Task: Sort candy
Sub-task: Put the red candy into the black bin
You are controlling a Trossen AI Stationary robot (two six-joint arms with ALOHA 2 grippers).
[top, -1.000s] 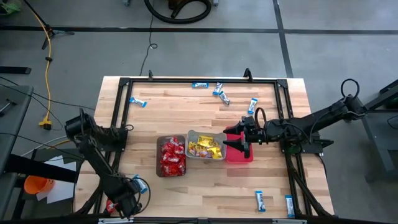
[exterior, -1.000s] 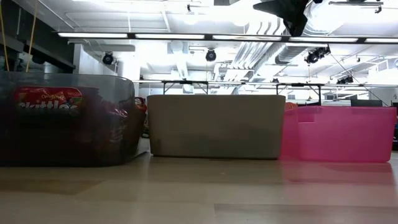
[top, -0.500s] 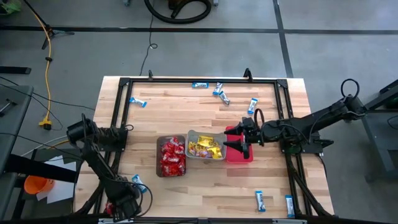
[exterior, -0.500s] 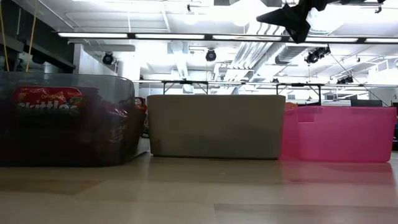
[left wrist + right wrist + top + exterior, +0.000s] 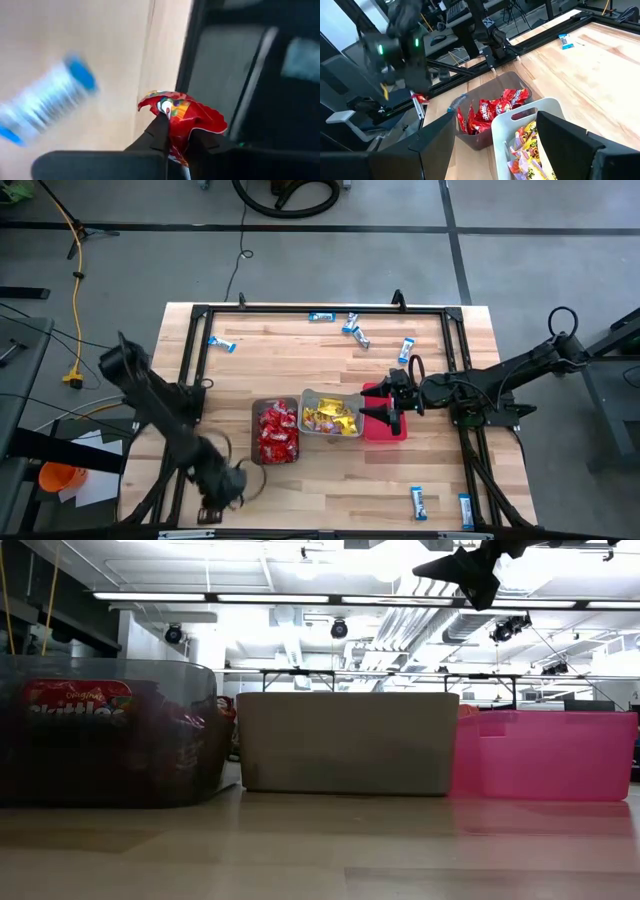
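My left gripper is shut on a red candy packet above the table's near left part. It also shows in the right wrist view. A blue-and-white bar lies on the wood below it. Red packets fill the brown bin, and yellow packets fill the grey bin. My right gripper hangs open over the edge between the grey bin and the pink bin. My left gripper pinches the red packet's crumpled lower part between its two fingertips. The fingers slant down from the table's left. The rest of the wrapper sticks out past the fingertips, and the packet is lifted clear of the table.
Loose blue-and-white bars lie at the far side and near the near right corner. A black frame runs round the table. In the low view the three bins stand side by side.
My left gripper has risen from the table's near left corner and gone right, toward the brown bin, rolling as it went. The red packet that lay in that corner has come up off the wood with it. My right arm has kept still.
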